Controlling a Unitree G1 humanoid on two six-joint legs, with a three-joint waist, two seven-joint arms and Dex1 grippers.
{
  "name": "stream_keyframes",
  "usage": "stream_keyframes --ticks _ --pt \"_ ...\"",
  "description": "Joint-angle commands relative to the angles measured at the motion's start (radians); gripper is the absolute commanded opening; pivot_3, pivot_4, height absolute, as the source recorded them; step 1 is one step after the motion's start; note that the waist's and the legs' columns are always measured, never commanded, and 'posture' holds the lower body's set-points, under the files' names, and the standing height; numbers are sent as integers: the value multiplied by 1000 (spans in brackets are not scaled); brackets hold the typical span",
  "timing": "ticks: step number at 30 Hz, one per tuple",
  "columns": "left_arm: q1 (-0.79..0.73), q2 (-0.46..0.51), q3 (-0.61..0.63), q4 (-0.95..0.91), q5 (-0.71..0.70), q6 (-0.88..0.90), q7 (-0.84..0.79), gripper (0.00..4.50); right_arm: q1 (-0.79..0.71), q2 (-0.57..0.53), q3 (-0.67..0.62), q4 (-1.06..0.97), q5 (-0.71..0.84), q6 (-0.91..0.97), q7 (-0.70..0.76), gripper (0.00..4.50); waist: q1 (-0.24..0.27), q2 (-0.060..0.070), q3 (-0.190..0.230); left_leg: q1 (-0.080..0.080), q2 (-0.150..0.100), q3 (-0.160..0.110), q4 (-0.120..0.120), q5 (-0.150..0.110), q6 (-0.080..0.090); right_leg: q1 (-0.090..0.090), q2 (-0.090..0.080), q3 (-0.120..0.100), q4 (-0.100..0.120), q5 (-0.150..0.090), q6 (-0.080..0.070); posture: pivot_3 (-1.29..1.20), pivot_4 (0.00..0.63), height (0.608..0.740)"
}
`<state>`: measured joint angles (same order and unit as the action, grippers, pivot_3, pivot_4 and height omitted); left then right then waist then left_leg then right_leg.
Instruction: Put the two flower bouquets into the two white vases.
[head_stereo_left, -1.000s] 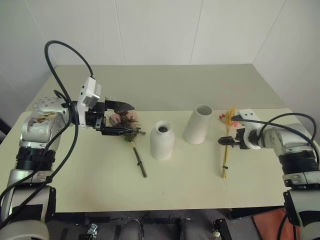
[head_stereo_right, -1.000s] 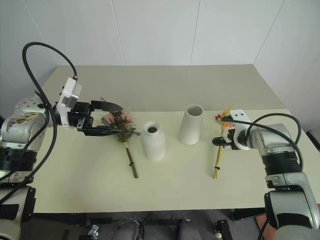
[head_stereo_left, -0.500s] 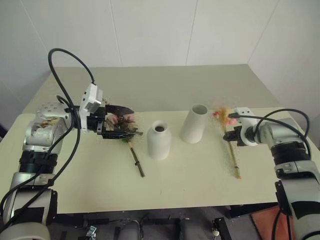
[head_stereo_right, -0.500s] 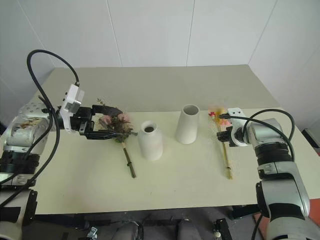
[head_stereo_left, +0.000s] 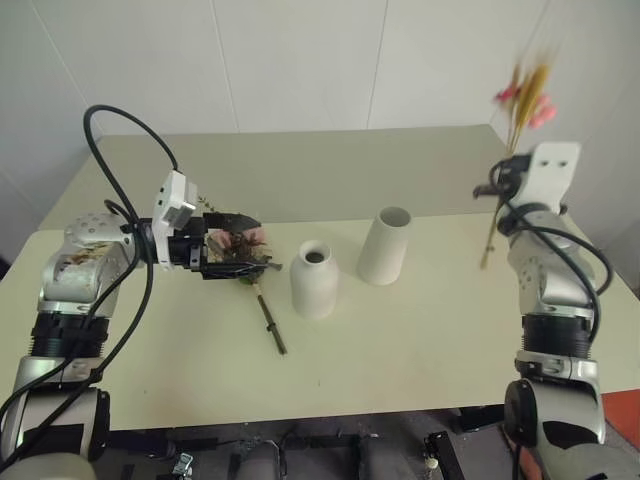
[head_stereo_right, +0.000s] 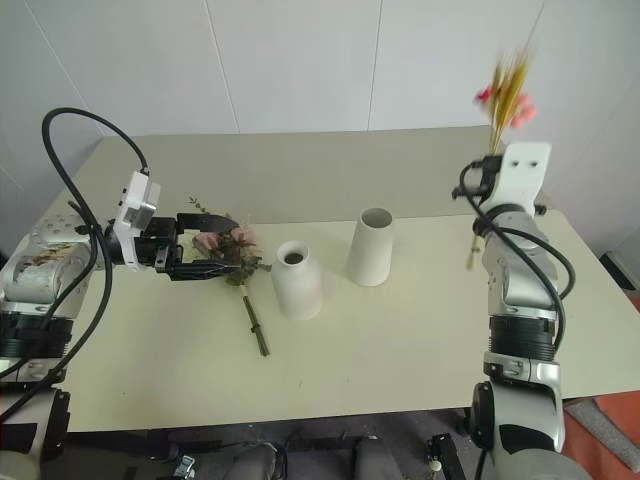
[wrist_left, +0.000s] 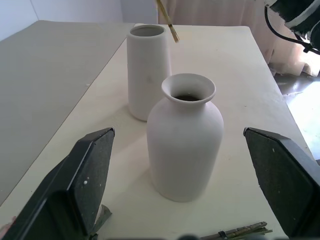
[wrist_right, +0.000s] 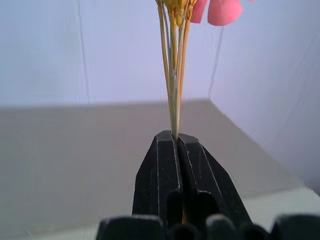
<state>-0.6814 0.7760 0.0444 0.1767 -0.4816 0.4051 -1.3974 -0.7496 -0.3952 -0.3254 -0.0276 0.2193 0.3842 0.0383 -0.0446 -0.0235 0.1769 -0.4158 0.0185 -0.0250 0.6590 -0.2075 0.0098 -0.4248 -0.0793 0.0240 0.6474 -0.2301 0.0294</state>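
Matte white bottle-shaped vase (head_stereo_left: 314, 282) and matte white tapered cylinder vase (head_stereo_left: 385, 246), both plain. Pink roses with green-grey leaves and dark stem (head_stereo_left: 243, 246). Yellow-orange wheat-like stalks with pink blooms (head_stereo_left: 524, 95). Pale cream table (head_stereo_left: 400, 340), unpatterned.

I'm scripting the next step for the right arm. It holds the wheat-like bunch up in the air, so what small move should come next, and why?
Probably carry it sideways toward the taller vase. The right hand is shut on the wheat-like bunch, held upright with its stem ends hanging off to one side of the wide mouth, not over it.
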Motion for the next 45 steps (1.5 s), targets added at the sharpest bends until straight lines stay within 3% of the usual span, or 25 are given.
stream_keyframes --ticks 1,8,14,31,34,40,43,45 --pt "15 12 44 -50 -33 20 23 4500 -24 43 -54 -124 87 -78 -2 29 1 0 0 0 0 0 0 0 0 0 0 0 0 0 0 0 150 740" --pt "48 12 57 -81 -51 38 60 4500 -131 115 -25 -184 207 -36 -4 29 1 1 0 3 1 0 0 3 -3 1 2 1 1 2 -2 0 150 740" --pt "78 9 69 -102 -59 42 89 4500 -146 193 39 -158 206 -62 -2 29 0 1 0 5 4 0 0 3 -3 1 5 2 1 4 -5 0 150 740" --pt "126 17 93 -150 -77 62 135 4500 16 255 144 -140 163 -118 61 29 2 1 1 5 5 1 0 3 -3 1 5 2 0 4 -5 0 150 740" --pt "128 17 96 -148 -80 61 141 4500 52 258 153 -134 166 -136 90 706 2 1 1 5 5 1 0 3 -3 1 5 2 0 4 -5 0 150 740" --pt "146 3 102 -141 -78 109 223 4500 150 236 189 -234 155 -87 119 2728 2 1 1 5 5 1 0 3 -3 1 5 2 0 4 -5 0 150 740" --pt "158 -15 70 -193 -5 300 462 4500 328 125 221 -384 103 -9 158 3709 13 1 1 5 5 1 -1 3 -3 1 5 2 0 4 -5 0 150 740" --pt "164 -30 61 -243 22 410 585 4500 398 73 218 -450 102 33 164 3928 17 1 1 4 4 1 -1 3 -3 2 4 2 -1 0 1 0 150 740"
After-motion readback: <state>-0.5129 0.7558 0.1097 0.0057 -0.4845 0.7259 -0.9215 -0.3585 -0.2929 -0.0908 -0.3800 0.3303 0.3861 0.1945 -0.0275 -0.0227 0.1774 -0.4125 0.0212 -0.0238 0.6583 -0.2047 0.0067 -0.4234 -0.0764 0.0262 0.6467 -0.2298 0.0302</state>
